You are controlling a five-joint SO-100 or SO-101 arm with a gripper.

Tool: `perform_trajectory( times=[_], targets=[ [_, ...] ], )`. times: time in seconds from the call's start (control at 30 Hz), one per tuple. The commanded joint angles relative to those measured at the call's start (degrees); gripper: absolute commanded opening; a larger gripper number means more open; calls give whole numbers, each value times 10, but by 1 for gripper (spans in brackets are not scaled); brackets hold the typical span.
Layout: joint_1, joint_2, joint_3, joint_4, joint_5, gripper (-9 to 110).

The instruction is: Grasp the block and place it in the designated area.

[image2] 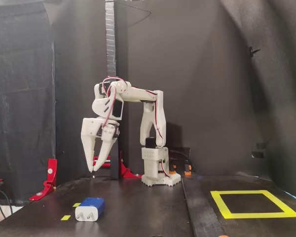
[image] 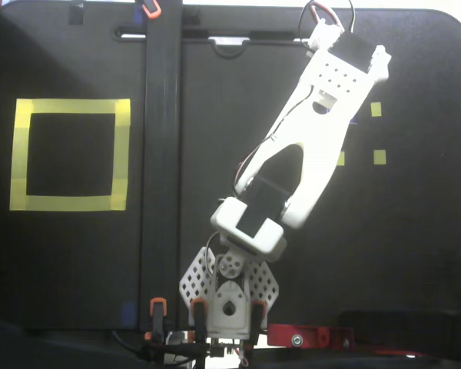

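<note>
Hanging above the black table (image2: 138,207), my gripper (image2: 94,170) points down with its jaws closed and nothing between them. In the side-on fixed view the block (image2: 90,209) lies on the table below, nearer the camera, apart from my fingertips. The designated area (image2: 250,204) sits well away at right, empty.

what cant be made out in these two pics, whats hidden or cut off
- The block: shows only in the side fixed view; in the top-down one the arm covers where it lies.
- The gripper: closed in the side view; from above its fingertips are hidden under the arm's own body.
- The small yellow tape squares: some are partly covered by the arm from above.
- The designated area: its far right corner is dim in the side view.
</note>
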Motion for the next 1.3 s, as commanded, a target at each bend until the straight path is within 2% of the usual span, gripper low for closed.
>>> perform_trajectory(
  times=[0.0,0.17,0.3,0.7,1.27],
  targets=[
    [5,3,-26,-3,-1,6],
    [10,3,-26,2,-2,27],
    [13,3,-26,3,-2,37],
    [46,-11,-25,9,4,38],
    [66,-144,-26,-91,4,38]
  ],
)
